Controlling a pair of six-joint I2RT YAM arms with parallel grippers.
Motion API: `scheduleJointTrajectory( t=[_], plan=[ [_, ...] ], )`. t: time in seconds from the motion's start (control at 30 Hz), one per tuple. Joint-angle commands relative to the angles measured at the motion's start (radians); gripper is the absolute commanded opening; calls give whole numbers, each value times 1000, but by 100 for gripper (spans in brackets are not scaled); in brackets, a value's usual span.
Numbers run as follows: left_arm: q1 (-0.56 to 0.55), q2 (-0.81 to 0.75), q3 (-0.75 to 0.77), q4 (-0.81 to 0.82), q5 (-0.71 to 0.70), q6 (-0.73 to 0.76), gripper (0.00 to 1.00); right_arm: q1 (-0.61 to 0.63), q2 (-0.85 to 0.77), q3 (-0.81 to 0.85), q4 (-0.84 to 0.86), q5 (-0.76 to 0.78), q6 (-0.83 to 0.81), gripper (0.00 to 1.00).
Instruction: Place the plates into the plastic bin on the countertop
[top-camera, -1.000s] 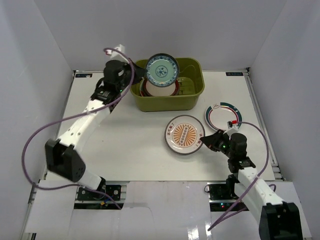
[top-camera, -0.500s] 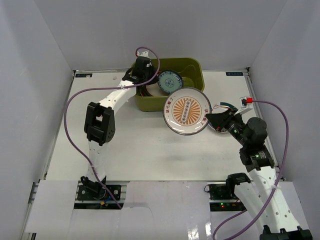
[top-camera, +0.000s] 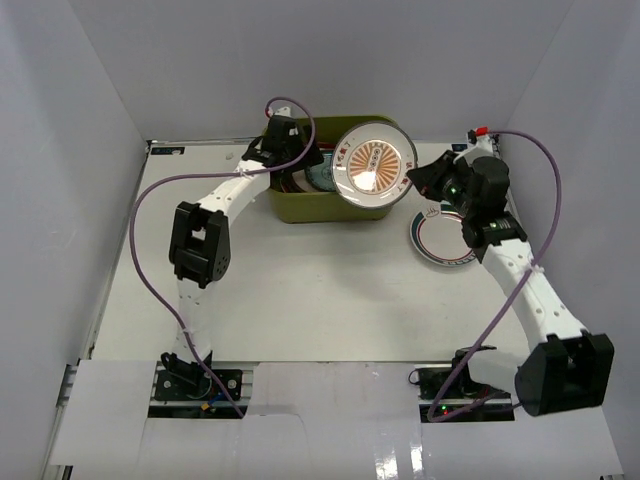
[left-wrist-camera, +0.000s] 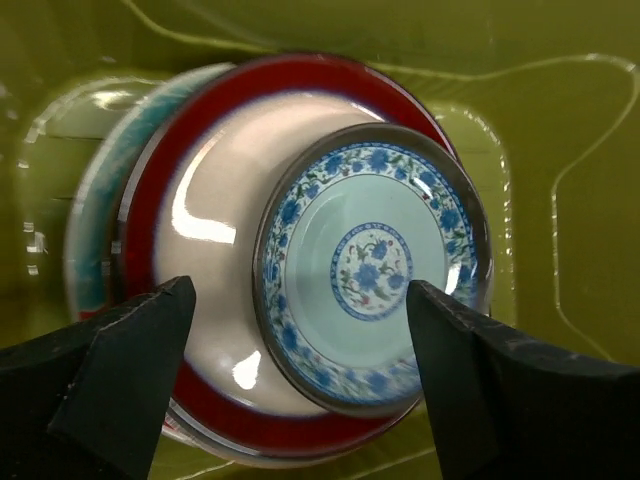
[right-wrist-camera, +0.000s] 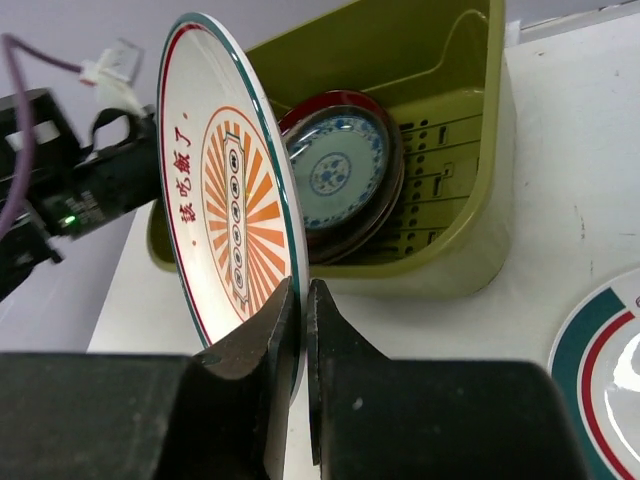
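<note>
- Right end effector (right-wrist-camera: 297, 300): pinched narrow on rim of orange sunburst plate (right-wrist-camera: 235, 230), held on edge above plastic bin (top-camera: 330, 208).
- Left end effector (left-wrist-camera: 300, 300): spread wide above small teal-patterned plate (left-wrist-camera: 372, 265), topmost of stack inside bin.

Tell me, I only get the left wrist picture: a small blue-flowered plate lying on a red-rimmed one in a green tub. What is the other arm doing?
Observer: The right gripper is shut on the orange sunburst plate, holding it up on edge over the plastic bin.
Visitor: Are any plates outside the bin?
Observer: One. The white plate with green rim lies flat on the countertop, right of the bin.
</note>
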Motion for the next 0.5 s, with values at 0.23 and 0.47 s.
scheduleJointTrajectory(
  t=[0.23,0.47],
  plan=[
    [36,-624,-322,245,-186,-27,98,24,351,320,110,21,11,8],
    [13,-994,-751,340,-16,-10,98,102,572,449,84,12,30,8]
  ],
)
